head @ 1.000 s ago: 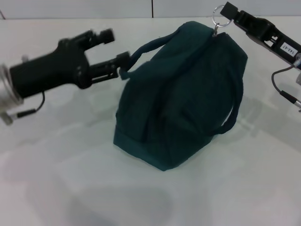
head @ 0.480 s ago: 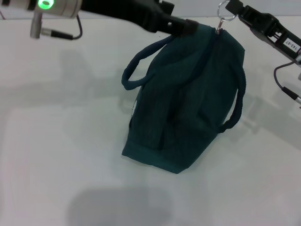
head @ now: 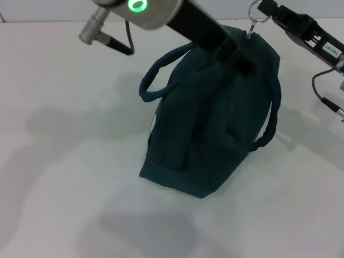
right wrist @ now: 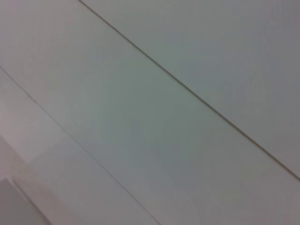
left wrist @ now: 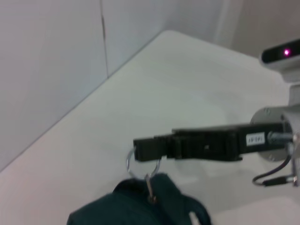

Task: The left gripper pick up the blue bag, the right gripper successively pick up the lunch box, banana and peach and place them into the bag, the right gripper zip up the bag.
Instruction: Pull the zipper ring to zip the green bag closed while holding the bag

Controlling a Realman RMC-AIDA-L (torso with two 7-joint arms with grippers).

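We see the blue bag (head: 212, 115) standing on the white table (head: 64, 161), near the far middle of the work area, closed up along the top, one loop handle (head: 153, 80) arching out on the robot's left and the other handle (head: 271, 115) hanging down the right side. The left gripper (head: 244, 59) comes in from the upper left over the bag, its black arm with the silver cylinder and green light (head: 137, 6) crossing in front; its tip lies against the top of the bag fabric near the zipper end, the fingers blur into the dark cloth, so we cannot tell if they are open or shut, but they are loose, not clenched on anything. The right gripper (head: 262, 11) reaches in from the upper right, tip at the metal ring zipper pull (head: 257, 16) at the bag's top far corner. In the left wrist view the right gripper (left wrist: 143, 149) is a black bar with its tip closed through the ring (left wrist: 140, 164), so we call it clamped on the zipper pull, with the bag's top (left wrist: 140, 206) just under it. The right wrist view shows only pale panels with seam lines, no bag and no fingers. Lunch box, banana and peach we do not see outside the bag; the inside is hidden.
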